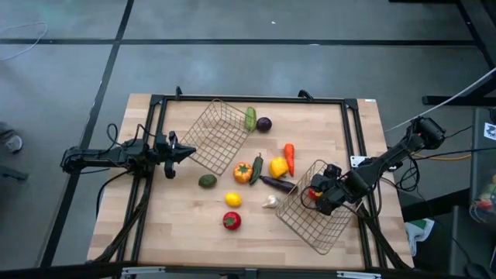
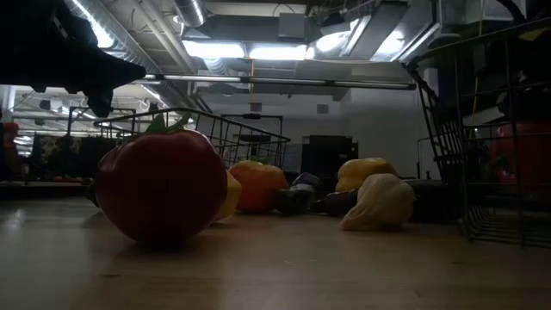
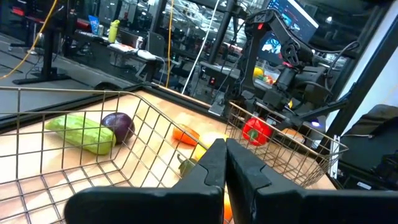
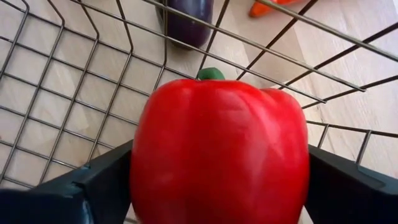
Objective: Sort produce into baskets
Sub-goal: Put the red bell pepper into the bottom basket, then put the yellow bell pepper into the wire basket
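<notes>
The right tool point(image 1: 322, 191) sits inside the right basket point(image 1: 310, 221), at its end nearest the middle of the tabletop point(image 1: 186, 225). A red pepper point(image 4: 219, 152) fills the space between its two fingers point(image 4: 93, 186). The jaws stand wide, with a finger just beside each flank of the pepper; whether they press it or have just let go, I cannot tell. The pepper is over the wire floor of that basket.

The left tool point(image 1: 184, 153) hangs at the near end of the left basket point(image 1: 217, 136), its fingers point(image 3: 205, 171) pressed together on nothing.

Just outside the right basket lie an aubergine point(image 1: 277, 184), a yellow pepper point(image 1: 279, 167) and a carrot point(image 1: 289, 157), with garlic point(image 1: 270, 202) near the basket's corner. In the middle lie an orange pepper point(image 1: 242, 172), a small dark green piece point(image 1: 256, 168), a lemon point(image 1: 232, 199), a tomato point(image 1: 231, 221) and an avocado point(image 1: 207, 181). A cucumber point(image 1: 250, 118) and a purple onion point(image 1: 264, 124) rest beside the far end of the left basket.
</notes>
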### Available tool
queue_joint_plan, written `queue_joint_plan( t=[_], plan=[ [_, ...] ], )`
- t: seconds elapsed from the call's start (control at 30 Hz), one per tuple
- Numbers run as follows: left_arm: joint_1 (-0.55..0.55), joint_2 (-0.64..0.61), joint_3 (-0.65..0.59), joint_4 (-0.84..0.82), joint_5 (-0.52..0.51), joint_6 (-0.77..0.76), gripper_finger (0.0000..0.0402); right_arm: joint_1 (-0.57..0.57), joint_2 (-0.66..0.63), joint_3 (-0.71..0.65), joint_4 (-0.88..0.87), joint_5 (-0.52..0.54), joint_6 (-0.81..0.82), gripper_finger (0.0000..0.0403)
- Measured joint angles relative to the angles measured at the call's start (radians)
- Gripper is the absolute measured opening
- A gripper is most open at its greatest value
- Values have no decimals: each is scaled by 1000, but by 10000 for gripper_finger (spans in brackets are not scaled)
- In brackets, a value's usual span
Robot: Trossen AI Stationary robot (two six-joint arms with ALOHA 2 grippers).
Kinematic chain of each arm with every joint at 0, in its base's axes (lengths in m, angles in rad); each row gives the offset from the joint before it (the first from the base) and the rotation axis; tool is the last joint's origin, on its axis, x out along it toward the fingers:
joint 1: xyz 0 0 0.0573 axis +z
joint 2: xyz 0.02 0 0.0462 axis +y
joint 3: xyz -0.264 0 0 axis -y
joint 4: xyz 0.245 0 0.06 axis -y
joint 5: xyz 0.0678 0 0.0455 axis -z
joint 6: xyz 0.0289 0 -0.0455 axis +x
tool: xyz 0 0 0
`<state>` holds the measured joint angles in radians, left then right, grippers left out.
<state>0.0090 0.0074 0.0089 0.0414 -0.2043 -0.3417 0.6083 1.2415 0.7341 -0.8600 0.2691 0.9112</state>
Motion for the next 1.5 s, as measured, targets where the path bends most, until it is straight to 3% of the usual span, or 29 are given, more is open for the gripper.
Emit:
queue_joint_plan(
  t=[0.57, 0.87, 1.27, 1.5],
  plan=[
    [0, 0, 0, 0, 0, 0, 0, 0, 0, 0, -1, -6, -1, 387],
    [0, 0, 0, 0, 0, 0, 0, 0, 0, 32, -5, -150, -3, 388],
    [0, 0, 0, 0, 0, 0, 0, 0, 0, 212, -66, -146, -161, 388],
    [0, 0, 0, 0, 0, 0, 0, 0, 0, 295, -85, -15, -169, 388]
  ],
)
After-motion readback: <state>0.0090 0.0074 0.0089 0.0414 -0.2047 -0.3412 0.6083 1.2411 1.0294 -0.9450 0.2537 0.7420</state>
